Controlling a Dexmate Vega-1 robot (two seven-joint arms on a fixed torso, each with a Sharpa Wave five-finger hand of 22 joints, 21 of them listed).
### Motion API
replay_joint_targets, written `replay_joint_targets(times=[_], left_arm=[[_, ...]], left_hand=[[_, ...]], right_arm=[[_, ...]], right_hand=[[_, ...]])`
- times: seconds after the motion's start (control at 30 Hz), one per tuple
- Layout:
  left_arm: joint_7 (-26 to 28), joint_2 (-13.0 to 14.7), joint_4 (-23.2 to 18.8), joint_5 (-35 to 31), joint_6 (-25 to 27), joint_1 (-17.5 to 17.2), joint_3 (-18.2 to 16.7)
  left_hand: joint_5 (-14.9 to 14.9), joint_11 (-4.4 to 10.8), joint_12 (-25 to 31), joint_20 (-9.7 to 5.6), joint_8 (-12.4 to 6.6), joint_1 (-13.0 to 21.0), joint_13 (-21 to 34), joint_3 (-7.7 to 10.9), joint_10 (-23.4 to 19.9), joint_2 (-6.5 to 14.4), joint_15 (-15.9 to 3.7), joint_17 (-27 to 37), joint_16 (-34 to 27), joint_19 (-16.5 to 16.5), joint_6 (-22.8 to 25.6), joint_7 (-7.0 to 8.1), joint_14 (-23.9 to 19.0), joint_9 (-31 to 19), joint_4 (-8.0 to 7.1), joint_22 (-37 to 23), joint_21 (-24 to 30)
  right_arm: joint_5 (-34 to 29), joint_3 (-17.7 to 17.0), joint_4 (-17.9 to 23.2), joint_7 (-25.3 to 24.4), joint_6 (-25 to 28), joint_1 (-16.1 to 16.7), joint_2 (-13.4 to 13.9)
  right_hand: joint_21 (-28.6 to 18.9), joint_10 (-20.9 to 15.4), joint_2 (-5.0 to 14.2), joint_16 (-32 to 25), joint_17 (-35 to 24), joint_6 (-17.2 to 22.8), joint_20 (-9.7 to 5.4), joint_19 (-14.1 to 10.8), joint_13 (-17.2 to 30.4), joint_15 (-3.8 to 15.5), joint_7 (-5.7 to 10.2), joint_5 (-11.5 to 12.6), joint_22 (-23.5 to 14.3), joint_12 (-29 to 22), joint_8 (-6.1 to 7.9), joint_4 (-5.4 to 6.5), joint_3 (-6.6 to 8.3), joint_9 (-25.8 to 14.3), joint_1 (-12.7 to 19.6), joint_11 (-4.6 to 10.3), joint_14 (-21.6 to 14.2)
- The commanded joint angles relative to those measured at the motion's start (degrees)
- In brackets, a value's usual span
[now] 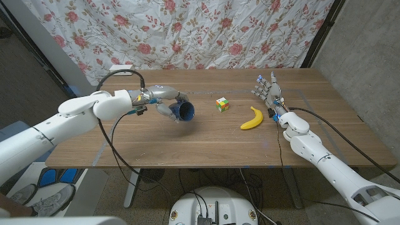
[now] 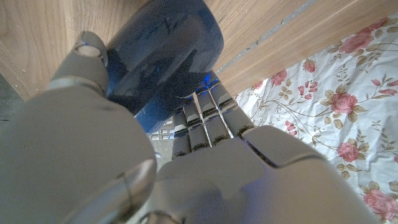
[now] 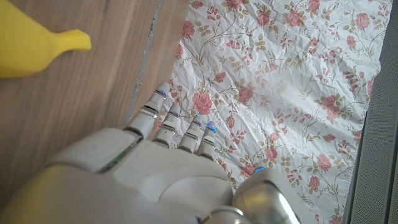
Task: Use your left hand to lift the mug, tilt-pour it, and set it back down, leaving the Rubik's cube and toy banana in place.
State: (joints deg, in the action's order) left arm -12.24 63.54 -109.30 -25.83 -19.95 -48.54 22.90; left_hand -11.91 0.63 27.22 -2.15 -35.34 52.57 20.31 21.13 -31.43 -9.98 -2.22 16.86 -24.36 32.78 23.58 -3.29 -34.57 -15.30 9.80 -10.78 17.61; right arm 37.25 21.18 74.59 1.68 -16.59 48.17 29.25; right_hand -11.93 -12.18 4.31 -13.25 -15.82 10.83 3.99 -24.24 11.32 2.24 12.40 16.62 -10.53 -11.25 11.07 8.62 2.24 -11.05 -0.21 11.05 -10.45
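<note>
**Mug tipped in left hand, cube and banana on surface**

Head view: left hand [image 1: 167,104] grips the blue mug [image 1: 184,112], fingers wrapped round its body. Mug is tipped on its side, open mouth facing the camera and toward the near edge. It looks raised off the surface [image 1: 187,147], though actual clearance is hard to judge. Fingers hide most of the mug wall, and I can't make out a handle. Rubik's cube [image 1: 222,104] sits just right of the mug, apart from it. Toy banana [image 1: 252,119] lies further right, near the right hand [image 1: 267,94]. Right hand has its fingers spread and pointing toward the far edge, holding nothing, close to the banana but not touching. Open wood between the mug and the near edge. Floral curtain [image 1: 206,31] hangs behind the far edge.

Left wrist view: own hand [image 2: 124,168] fills the lower part, with its fingers [image 2: 205,118] and thumb clamped around the mug [image 2: 165,50]. Mug rim and mouth are out of sight. Wood grain lies behind it, curtain past the edge.

Right wrist view: hand [image 3: 168,155] has fingers [image 3: 149,115] extended, nothing between them. Banana [image 3: 31,46] is cut off at the frame corner, with only one end and its tip visible, lying on the wood apart from the fingers.
</note>
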Motion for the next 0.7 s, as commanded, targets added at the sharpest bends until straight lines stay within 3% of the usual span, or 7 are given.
replay_joint_targets(times=[0.03,0.37,0.7], left_arm=[[-1.4,0.7,-2.4,-6.6,1.4,0.7,0.8],[-3.0,1.3,-4.2,-12.2,1.6,1.8,1.6],[-9.9,0.0,-5.1,-13.5,3.3,5.0,3.3]], left_hand=[[-0.5,6.59,0.6,-0.09,-9.37,9.8,10.1,0.15,-7.3,12.9,-9.06,0.1,-0.3,0.7,2.8,2.41,-1.6,-1.7,-0.31,-0.3,0.3],[-0.6,6.87,0.7,-0.16,-9.84,10.0,10.4,0.01,-7.9,13.0,-9.33,0.3,-0.4,1.0,3.3,2.62,-2.1,-1.5,-0.14,-0.3,0.5],[-0.7,7.04,0.8,-0.08,-10.32,9.6,10.7,0.14,-8.1,13.7,-9.24,0.3,0.0,1.0,3.8,2.85,-2.5,-1.3,-0.38,-0.3,0.6]], right_arm=[[0.0,0.0,0.0,0.0,0.0,0.0,0.0],[0.0,0.0,-0.1,0.0,0.0,0.0,0.0],[0.0,0.0,-0.1,0.0,-0.1,0.0,0.0]], right_hand=[[-0.4,-0.4,0.57,-0.3,-0.1,0.0,0.08,-0.2,0.2,2.82,0.37,0.2,-0.3,-0.3,0.21,0.39,0.11,-0.1,0.1,-0.07,-0.3],[-0.4,-0.3,0.57,-0.3,-0.1,0.0,0.04,-0.2,0.2,2.90,0.37,0.2,-0.3,-0.2,0.21,0.39,0.11,-0.1,0.1,-0.02,-0.3],[-0.4,-0.4,0.57,-0.3,-0.1,0.0,0.04,-0.2,0.2,2.86,0.37,0.2,-0.3,-0.3,0.20,0.39,0.12,-0.1,0.1,-0.05,-0.3]])
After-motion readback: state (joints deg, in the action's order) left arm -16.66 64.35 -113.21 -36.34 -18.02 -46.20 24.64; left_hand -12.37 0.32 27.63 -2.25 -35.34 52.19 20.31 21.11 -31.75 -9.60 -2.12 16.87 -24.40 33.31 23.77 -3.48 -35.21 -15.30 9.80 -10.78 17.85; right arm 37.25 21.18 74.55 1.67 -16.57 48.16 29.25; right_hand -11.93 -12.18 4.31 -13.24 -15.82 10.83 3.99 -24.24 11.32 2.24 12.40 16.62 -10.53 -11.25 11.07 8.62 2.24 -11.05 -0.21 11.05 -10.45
